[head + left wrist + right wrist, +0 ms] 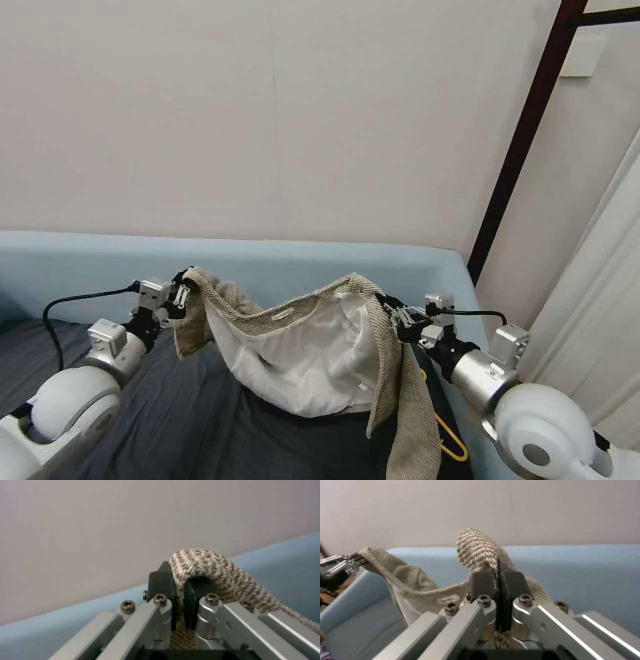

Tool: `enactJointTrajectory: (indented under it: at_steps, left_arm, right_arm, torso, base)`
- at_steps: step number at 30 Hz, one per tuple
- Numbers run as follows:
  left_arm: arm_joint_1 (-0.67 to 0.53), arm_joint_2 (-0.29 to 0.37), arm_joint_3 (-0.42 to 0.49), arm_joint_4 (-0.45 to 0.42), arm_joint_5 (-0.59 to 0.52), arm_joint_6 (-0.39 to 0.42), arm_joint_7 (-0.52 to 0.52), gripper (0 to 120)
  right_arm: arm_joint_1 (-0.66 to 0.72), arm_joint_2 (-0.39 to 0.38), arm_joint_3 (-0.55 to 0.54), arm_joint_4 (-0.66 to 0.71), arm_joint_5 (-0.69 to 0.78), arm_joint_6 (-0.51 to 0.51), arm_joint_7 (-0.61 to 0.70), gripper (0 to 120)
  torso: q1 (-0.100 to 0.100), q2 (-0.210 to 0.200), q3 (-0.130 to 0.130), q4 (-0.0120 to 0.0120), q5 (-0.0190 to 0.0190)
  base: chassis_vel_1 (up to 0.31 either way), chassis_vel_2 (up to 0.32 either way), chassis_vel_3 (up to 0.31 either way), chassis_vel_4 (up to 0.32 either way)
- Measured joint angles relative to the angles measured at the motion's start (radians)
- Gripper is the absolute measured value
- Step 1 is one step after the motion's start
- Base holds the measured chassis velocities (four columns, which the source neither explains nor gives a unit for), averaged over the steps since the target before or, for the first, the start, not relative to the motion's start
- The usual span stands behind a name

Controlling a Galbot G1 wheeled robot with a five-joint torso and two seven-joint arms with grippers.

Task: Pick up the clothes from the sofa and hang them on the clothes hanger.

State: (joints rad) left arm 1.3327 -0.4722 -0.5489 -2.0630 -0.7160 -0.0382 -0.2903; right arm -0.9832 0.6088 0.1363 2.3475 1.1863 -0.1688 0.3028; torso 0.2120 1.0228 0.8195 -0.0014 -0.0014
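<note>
Two corners of the beige garment [300,352] are clamped, one in the closed left claw [184,293], one in the closed right claw [397,317], above the sofa [90,262].

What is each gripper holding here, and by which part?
Both hold one tweed garment: the left gripper is shut on one top edge, the right gripper on the other.

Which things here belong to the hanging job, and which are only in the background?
For the job: garment; left tool and right tool, both shut on it; sofa.
Not for the job: white curtain; wall.
</note>
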Motion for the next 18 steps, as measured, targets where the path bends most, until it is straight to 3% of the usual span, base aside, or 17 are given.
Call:
enactJointTrajectory:
  at_steps: [1, 3, 5, 6, 8, 11, 12, 15, 18]
  left_arm:
    - [0.0, 0.0, 0.0, 0.0, 0.0, 0.0, 0.0, 2]
    - [0.214, -0.014, -0.233, -0.105, -0.009, 0.009, -0.014, 2]
    - [0.383, -0.057, -0.39, -0.195, -0.015, 0.017, -0.021, 2]
    - [0.383, -0.057, -0.39, -0.195, -0.015, 0.017, -0.021, 2]
    - [0.508, -0.12, -0.49, -0.282, -0.014, 0.039, -0.032, 2]
    - [0.553, -0.164, -0.481, -0.315, 0.002, 0.057, -0.038, 2]
    - [0.553, -0.184, -0.417, -0.309, 0.027, 0.073, -0.043, 2]
    - [0.45, -0.214, -0.289, -0.228, 0.044, 0.118, -0.05, 2]
    - [0.358, -0.23, -0.217, -0.154, 0.047, 0.132, -0.049, 2]
  right_arm:
    - [0.0, 0.0, 0.0, 0.0, 0.0, 0.0, 0.0, 0]
    - [-0.051, -0.022, 0.06, 0.062, 0.03, 0.003, 0.007, 0]
    - [-0.098, -0.032, 0.107, 0.106, 0.044, 0.003, 0.014, 0]
    - [-0.098, -0.032, 0.107, 0.106, 0.044, 0.003, 0.014, 0]
    - [-0.144, -0.029, 0.129, 0.134, 0.045, 0.003, 0.018, 0]
    - [-0.159, -0.016, 0.128, 0.128, 0.033, 0.003, 0.017, 0]
    - [-0.155, -0.002, 0.117, 0.102, 0.027, 0.004, 0.016, 0]
    - [-0.125, 0.027, 0.087, 0.022, 0.034, 0.004, 0.014, 0]
    - [-0.11, 0.054, 0.063, -0.048, 0.035, 0.004, 0.011, 0]
  torso:
    - [0.0, 0.0, 0.0, 0.0, 0.0]
    - [0.0, 0.0, 0.0, -0.0001, 0.0012]
    - [0.0, 0.0, 0.0, 0.0005, 0.0002]
    - [0.0, 0.0, 0.0, 0.0005, 0.0002]
    - [0.0, 0.0, 0.0, 0.0008, 0.0009]
    - [0.0, 0.0, 0.0, 0.0006, 0.0012]
    - [0.0, 0.0, 0.0, 0.0003, 0.0008]
    - [0.0, 0.0, 0.0, 0.0003, 0.0001]
    - [0.0, 0.0, 0.0, -0.0003, 0.0003]
  base:
    - [0.0, 0.0, 0.0, 0.0]
    - [0.0, 0.0, 0.0, 0.0]
    - [0.0, 0.0, 0.0, 0.0]
    - [0.0, 0.0, 0.0, 0.0]
    - [0.0, 0.0, 0.0, 0.0]
    - [0.0, 0.0, 0.0, 0.0]
    - [0.0, 0.0, 0.0, 0.0]
    - [0.0, 0.0, 0.0, 0.0]
    - [0.0, 0.0, 0.0, 0.0]
